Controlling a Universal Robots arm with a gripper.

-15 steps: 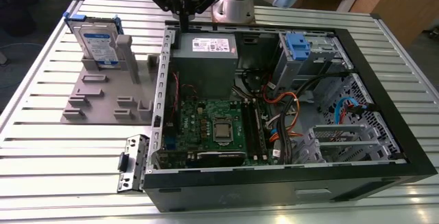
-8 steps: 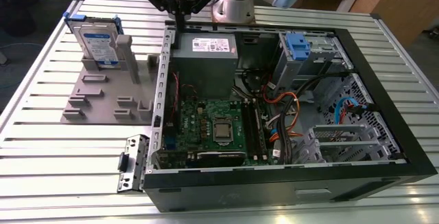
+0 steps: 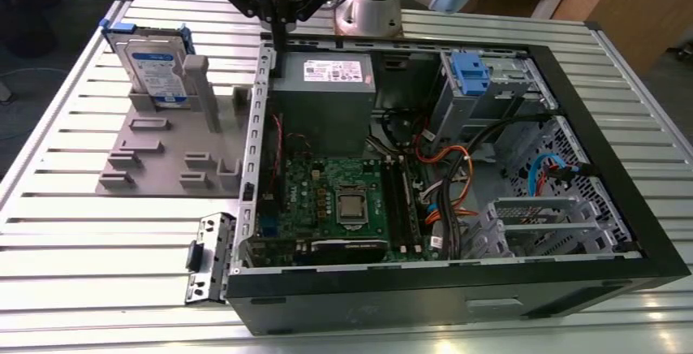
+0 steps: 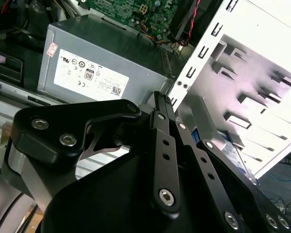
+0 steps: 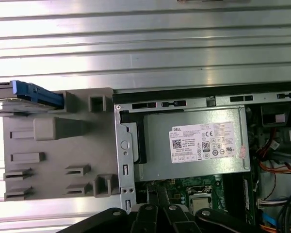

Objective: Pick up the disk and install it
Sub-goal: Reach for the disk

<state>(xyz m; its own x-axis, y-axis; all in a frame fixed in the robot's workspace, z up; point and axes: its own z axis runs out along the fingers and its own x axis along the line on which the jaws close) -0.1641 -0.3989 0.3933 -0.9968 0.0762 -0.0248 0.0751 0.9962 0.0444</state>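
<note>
In the exterior view the disk (image 3: 152,66) stands upright in a grey holder (image 3: 162,139) on the worktop (image 3: 87,232), at the exterior view's left of the open case (image 3: 606,167). The fingers (image 3: 279,33) hang together and empty over the case's far corner. In the second wrist view the fingers (image 4: 160,116) meet at one tip near the power supply (image 4: 97,68). In the first wrist view the disk (image 5: 36,92) shows edge-on in the holder (image 5: 53,145).

Bright light glares off the slatted table (image 3: 87,232), and the case wall (image 4: 262,48) blows out white.
</note>
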